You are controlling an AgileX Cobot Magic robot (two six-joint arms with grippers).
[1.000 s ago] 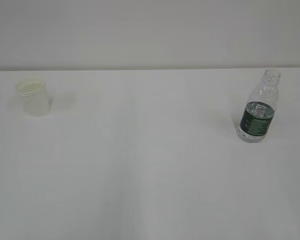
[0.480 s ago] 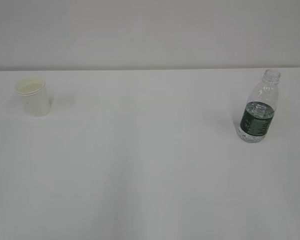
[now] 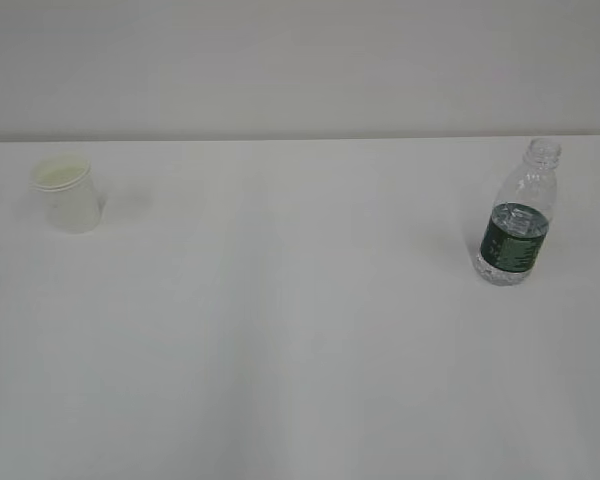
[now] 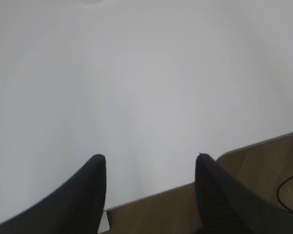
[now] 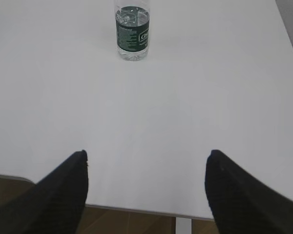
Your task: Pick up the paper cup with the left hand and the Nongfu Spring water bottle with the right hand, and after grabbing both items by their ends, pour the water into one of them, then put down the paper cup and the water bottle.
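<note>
The left hand (image 4: 150, 168), a black gripper seen from its own wrist camera, hangs over the near edge of the white table (image 4: 136, 87) with its two dark fingers (image 4: 90, 187) spread apart and nothing between them — released, plain and simple. Below the fingertips the table's edge gives way to brown wooden floor (image 4: 263, 165), and a thin black cable (image 4: 288, 192) loops at the far right of that view.

Over to the right hand (image 5: 146, 168), the other black gripper: its fingers (image 5: 71, 187) stand wide too, empty, hovering above the near edge of the table. Straight ahead of it, well apart and toward the far side, stands the Nongfu Spring water bottle (image 5: 132, 30), a small clear ribbed plastic bottle with a dark green label band, upright on the table.

From the exterior camera neither gripper shows. The bottle (image 3: 518, 215) stands upright at the right of the table, its neck open with no cap, and the water (image 3: 517, 222), clear and colourless, sits at about the top of the label. Far across on the left — well apart from the bottle — stands the paper cup (image 3: 68, 193), a small white cup with a rolled rim and cream inside, upright, mouth up. A pale wall (image 3: 300, 60) runs behind the table's far edge.
</note>
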